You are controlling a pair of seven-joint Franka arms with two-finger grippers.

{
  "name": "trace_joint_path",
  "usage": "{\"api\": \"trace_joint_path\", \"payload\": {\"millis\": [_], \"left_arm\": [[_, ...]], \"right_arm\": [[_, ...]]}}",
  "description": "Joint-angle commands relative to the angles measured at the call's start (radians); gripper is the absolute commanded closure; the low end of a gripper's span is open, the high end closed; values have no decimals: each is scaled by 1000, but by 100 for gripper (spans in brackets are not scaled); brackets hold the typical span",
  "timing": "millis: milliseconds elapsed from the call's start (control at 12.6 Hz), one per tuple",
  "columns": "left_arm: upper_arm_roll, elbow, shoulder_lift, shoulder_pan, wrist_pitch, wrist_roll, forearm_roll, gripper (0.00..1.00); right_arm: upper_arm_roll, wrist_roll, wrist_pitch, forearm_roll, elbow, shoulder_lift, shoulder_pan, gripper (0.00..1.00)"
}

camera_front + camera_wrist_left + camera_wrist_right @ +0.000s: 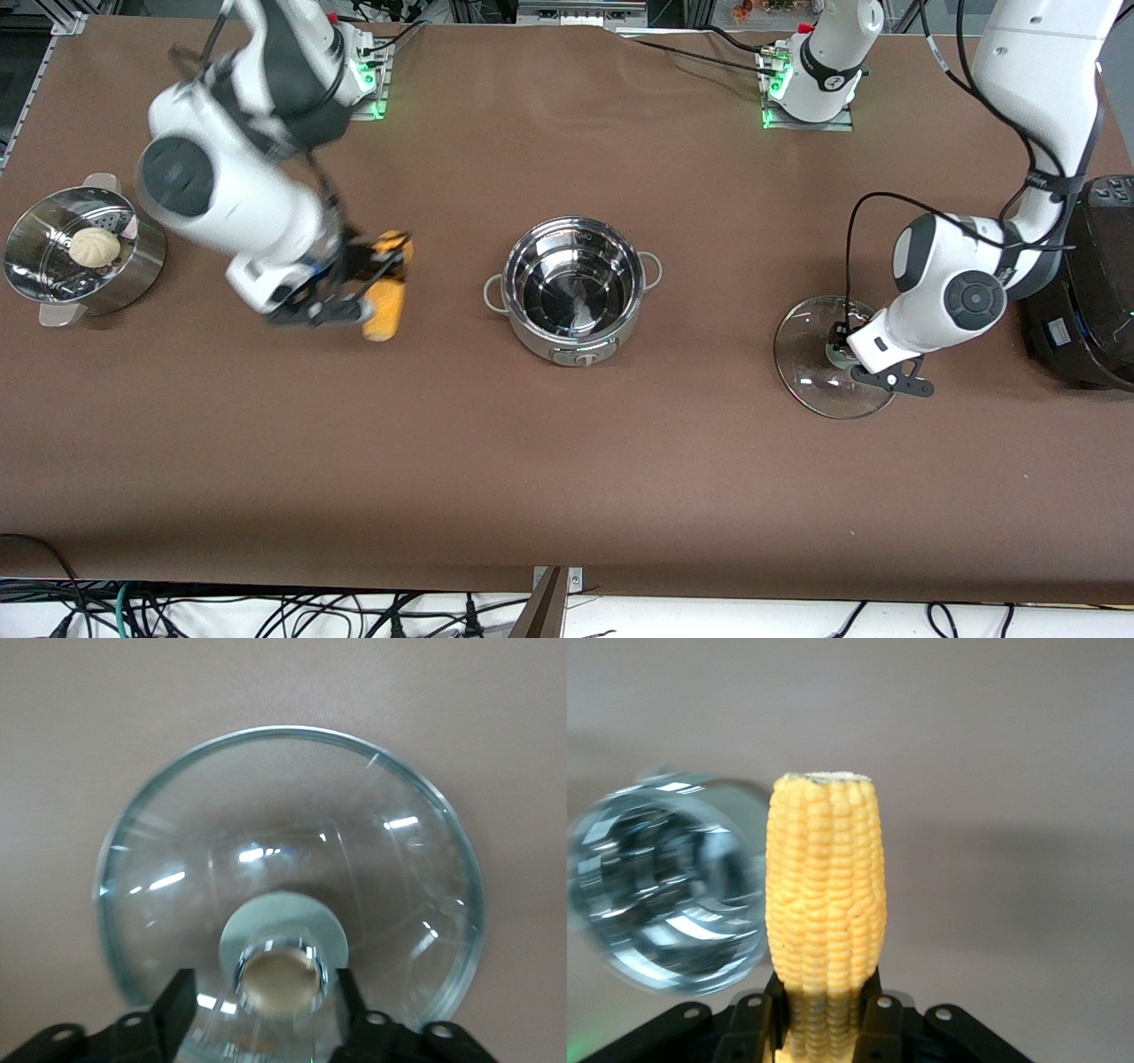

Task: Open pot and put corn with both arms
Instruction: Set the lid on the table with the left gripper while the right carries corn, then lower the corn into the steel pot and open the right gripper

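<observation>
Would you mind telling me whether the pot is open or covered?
Open: the pot shows its bare inside, and its lid lies on the table.

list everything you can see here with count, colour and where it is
pot: 1, shiny steel, uncovered and empty, mid table
glass lid: 1, clear with a copper-coloured knob, toward the left arm's end of the table, by the black cooker
corn: 1, yellow-orange, held up over the table between the steamer basket and the pot
steamer basket: 1, perforated steel, at the right arm's end of the table
bun: 1, white, in the steamer basket
black cooker: 1, black, at the left arm's end of the table
table: 1, brown
left gripper: 1, black, fingers either side of the lid's knob
right gripper: 1, black, shut on the corn
</observation>
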Motion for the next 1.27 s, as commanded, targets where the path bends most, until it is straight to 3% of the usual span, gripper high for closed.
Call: {"api": "trace_joint_path", "payload": {"millis": [0,159,398,557,1034,1114,1193], "left_arm": [[-76,101,-225,6,-344,-7,-60,0],[-88,288,-247,6,-608,-9,-113,0],[-91,444,-265,4,-741,-71,-157,0],[-88,470,-264,0,-751,-220,-154,0],[-88,478,-278,7,-737,-232,-154,0],[-85,478,-278,9,-737,-232,-156,0],[-77,478,-284,10,-737,-232,-154,0]], "right_arm": [[15,109,68,-32,101,126,130,100],[15,185,153,-42,117,203,208,100],[15,239,256,-116,121,318,273,100],[15,247,308,-128,121,370,279,100],[13,262,354,-157,120,442,287,100],[13,288,354,-163,120,444,287,1],[15,294,354,-192,120,441,288,0]]}}
